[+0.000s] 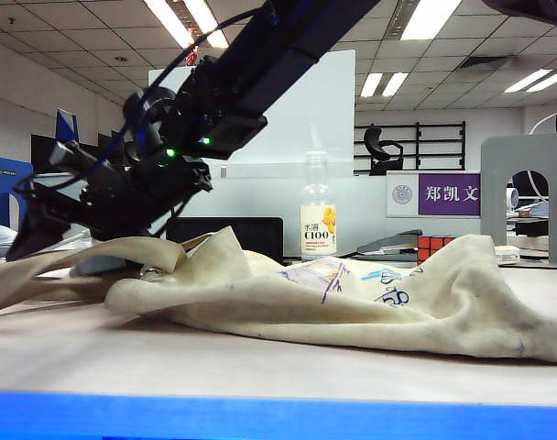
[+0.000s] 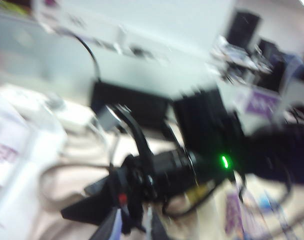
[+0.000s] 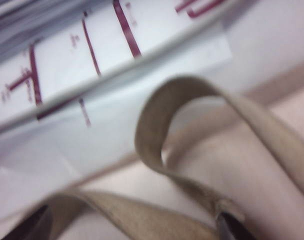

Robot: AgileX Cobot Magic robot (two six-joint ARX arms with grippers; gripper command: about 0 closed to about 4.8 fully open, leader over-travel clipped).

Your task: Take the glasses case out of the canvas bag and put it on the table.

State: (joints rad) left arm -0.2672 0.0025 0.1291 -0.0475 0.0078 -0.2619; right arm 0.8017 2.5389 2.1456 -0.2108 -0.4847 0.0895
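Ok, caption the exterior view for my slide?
Canvas bag slumped on the table, open right gripper reaching across to its strap.

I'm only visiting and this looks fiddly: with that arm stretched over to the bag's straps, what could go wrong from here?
1. The right gripper, jaws open, sits at a loop of strap; it might snag it and drag the canvas bag instead of reaching inside.
2. The glasses case is only partly in view, so the reach may be blind.
3. A dragged bag might topple the bottle standing behind it.
The left gripper is nearly shut, well above the table.
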